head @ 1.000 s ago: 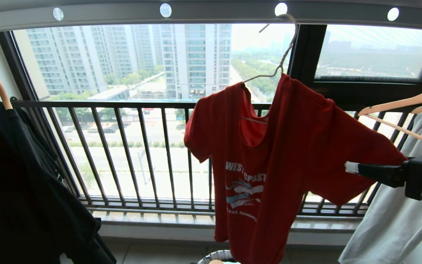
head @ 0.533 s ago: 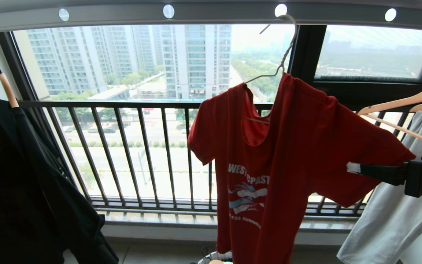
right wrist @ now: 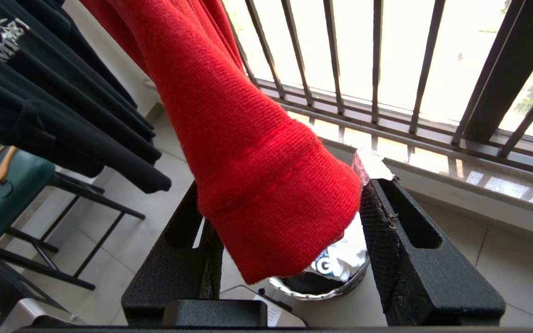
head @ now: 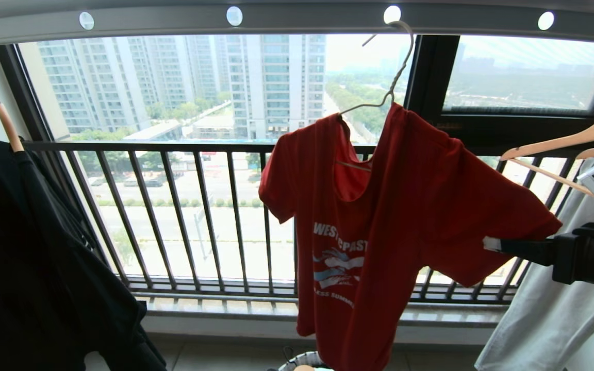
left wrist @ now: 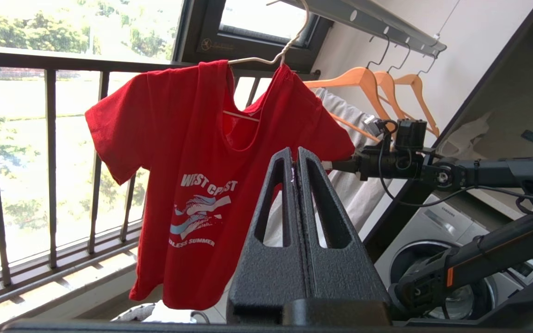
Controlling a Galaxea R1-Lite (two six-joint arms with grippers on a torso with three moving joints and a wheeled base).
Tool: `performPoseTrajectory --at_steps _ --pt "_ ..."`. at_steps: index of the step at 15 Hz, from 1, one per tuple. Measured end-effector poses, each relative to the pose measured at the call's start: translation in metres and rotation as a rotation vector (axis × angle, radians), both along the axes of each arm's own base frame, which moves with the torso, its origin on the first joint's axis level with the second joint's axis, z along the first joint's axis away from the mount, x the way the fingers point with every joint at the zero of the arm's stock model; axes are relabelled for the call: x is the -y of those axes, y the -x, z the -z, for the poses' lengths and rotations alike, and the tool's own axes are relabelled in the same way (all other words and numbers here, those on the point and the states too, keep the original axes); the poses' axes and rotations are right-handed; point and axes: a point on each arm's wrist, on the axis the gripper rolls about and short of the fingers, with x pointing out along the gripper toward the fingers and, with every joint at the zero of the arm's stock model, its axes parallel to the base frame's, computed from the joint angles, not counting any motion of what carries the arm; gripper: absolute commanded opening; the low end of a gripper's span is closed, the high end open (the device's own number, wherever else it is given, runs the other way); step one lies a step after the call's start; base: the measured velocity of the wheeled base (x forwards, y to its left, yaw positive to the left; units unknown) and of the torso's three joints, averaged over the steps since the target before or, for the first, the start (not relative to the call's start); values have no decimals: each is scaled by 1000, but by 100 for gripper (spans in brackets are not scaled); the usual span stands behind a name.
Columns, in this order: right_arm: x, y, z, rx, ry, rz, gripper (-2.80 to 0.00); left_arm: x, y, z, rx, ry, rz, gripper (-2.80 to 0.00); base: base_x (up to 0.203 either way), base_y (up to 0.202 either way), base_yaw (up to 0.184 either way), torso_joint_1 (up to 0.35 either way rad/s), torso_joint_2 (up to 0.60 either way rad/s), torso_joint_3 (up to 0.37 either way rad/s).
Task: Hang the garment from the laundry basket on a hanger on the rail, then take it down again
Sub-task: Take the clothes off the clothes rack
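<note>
right gripper (right wrist: 285, 217): reached in level from the right side of the head view; its two black fingers (right wrist: 414, 249) stood apart, one on each side of the sleeve hem, which lay in the gap between them; whether the pads pressed the cloth could not be told.
garment (head: 379, 226): red t-shirt with white lettering, hung just ahead of the right gripper's tips, its near sleeve drawn out sideways toward them; the body drooped below and to the far side of the gripper.
hanger (head: 379, 98): thin cream wire, above the gripper and beyond it, threaded through the neck of the garment and tilted, its far shoulder higher.
rail (head: 302, 18): grey beam with round holes, high overhead of the gripper; the hanger's hook sat at one of the holes.
laundry basket (right wrist: 322, 282): on the floor below the gripper, seen between its fingers under the sleeve, with white printed cloth inside.
left gripper (left wrist: 295, 169): fingers pressed together with nothing between them, held lower and well apart from the garment, pointing up toward it.
wooden hangers (head: 565, 139): just above the right gripper and behind it, over a pale garment (head: 549, 319).
black garment (head: 29, 268): well away on the far side of the red shirt from the right gripper.
window railing (head: 183, 216): dark bars beyond the garment.
</note>
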Motion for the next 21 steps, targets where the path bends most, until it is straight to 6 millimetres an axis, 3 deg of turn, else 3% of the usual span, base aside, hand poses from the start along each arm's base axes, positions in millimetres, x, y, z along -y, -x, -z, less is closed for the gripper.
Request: performPoseTrajectory --at_steps 10,21 --pt "1 6 11 -40 -3 13 -280 0 1 0 2 -1 -1 -280 0 0 0 0 0 0" --pt "23 17 56 -173 -1 156 -280 1 1 -1 5 -2 -1 -280 0 0 0 0 0 0"
